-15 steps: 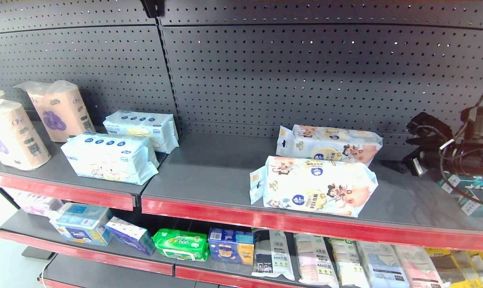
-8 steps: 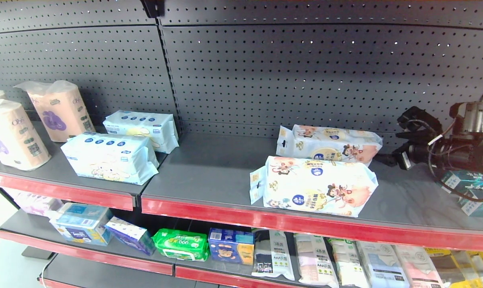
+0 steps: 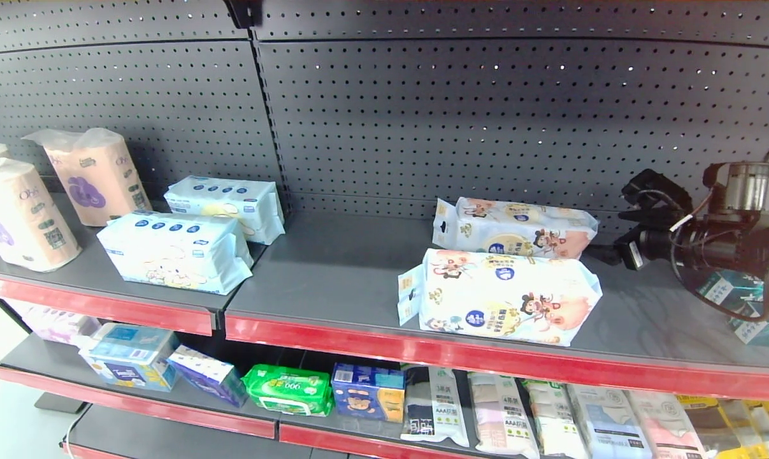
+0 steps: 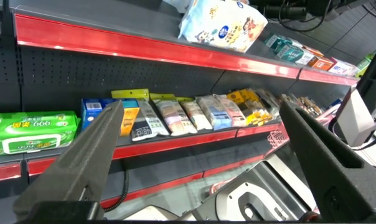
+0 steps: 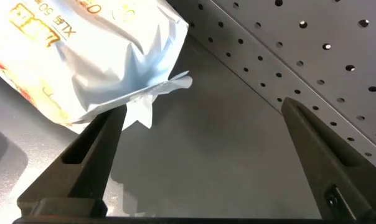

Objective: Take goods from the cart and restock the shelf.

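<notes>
Head view: my right gripper [image 3: 607,245] sits at the right of the frame, low over the top shelf [image 3: 339,268], its tips by the right end of the rear pack [image 3: 515,228]. That pack lies flat at centre right, close to the pegboard [image 3: 460,121]. The front pack [image 3: 502,296] lies just below it in the frame, near the shelf's red edge, and partly covers its lower edge. Two blue packs [image 3: 174,252] lie at the left of the same shelf.

Left wrist view: my left gripper [image 4: 200,107] hangs with its fingers spread wide and nothing between them. Beyond it are the lower shelves with rows of small goods, a green pack [image 4: 29,130] among them. The front pack shows higher, on the top shelf over the red edge.

Right wrist view: my fingers are spread wide here too and hold nothing, with bare shelf between them. The rear pack's crimped end lies right by one finger [image 5: 94,162]. I cannot tell whether they touch.
</notes>
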Controlling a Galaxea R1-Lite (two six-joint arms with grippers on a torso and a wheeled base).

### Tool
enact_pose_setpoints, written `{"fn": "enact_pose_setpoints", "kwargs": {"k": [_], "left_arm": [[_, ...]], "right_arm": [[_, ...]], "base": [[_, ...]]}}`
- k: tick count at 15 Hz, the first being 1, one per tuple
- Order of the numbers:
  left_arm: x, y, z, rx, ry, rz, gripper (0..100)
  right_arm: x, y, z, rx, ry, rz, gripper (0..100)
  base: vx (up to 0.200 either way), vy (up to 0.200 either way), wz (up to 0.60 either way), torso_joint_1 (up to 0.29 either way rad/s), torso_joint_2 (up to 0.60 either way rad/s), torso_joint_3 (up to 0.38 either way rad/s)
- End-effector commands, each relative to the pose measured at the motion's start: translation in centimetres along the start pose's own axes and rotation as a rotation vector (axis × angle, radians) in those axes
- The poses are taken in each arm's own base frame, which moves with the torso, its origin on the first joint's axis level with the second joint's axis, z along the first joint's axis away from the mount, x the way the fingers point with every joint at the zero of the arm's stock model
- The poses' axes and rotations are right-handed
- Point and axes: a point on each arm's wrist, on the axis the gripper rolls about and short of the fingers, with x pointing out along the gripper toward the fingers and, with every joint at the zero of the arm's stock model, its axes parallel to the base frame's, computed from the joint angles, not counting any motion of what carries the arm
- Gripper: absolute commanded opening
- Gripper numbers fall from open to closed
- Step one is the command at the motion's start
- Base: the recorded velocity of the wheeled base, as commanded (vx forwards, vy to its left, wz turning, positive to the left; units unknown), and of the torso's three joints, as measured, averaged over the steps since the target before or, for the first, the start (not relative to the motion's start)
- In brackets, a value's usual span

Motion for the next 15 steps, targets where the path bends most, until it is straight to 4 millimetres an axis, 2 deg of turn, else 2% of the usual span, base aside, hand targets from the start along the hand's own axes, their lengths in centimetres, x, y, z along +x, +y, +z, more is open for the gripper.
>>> {"fn": "enact_pose_setpoints", "kwargs": {"k": [1,12,15], "left_arm": [[0.0,0.0,0.0,0.0,-0.001,-0.001,100],[0.0,0.0,0.0,0.0,-0.001,0.001,100],[0.0,0.0,0.0,0.001,-0.003,0.0,100]], "right_arm": [[0.1,0.2,0.2,-0.005,-0.004,0.006,100],[0.6,1.3,1.2,-0.021,-0.026,0.035,100],[-0.1,1.2,0.4,-0.009,0.001,0.024,100]], "base": [[0.0,0.0,0.0,0.0,0.0,0.0],[0.0,0.0,0.0,0.0,0.0,0.0],[0.0,0.0,0.0,0.0,0.0,0.0]]}}
